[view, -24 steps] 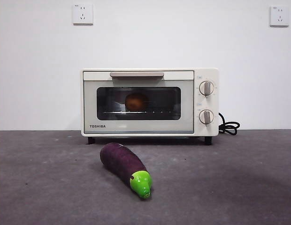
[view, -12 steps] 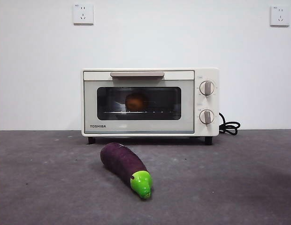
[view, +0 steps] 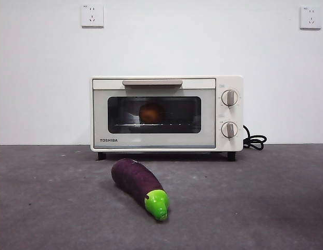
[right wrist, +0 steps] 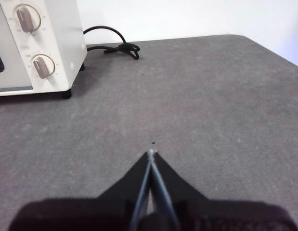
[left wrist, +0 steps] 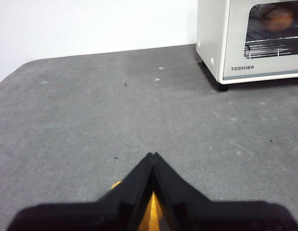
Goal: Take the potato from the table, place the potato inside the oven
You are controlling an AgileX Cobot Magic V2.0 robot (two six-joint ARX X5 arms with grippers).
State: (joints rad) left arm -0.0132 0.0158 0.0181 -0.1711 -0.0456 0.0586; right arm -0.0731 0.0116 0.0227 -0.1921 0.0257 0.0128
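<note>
Front view shows the task all but finished: the potato (view: 151, 113) sits on the wire rack inside the oven (view: 165, 113), seen through the glass of a door that is closed, so nothing of the task's own thing remains out on the table (view: 52, 203). Going left to right, the left part of the table carries nothing I can make out; the oven stands toward the far edge, roughly at its middle, with the eggplant (view: 140, 186) lying in front of it nearer the front edge, green tip pointing forward and apart from the oven; the two knobs are at the oven's right end, and the black cord (view: 253, 140) trails off its right side along the far edge. Neither arm appears in this view. Left wrist view shows the left gripper (left wrist: 152, 159) with its jaws pressed together, holding nothing, hanging over the table well apart from the oven's left front corner. Right wrist view shows the right gripper (right wrist: 150, 155) likewise closed and empty, over bare table off the oven's knob end. As I judge it, placing and door-closing are done and both arms wait; the next move calls for nothing beyond staying clear, leaving the eggplant alone.
</note>
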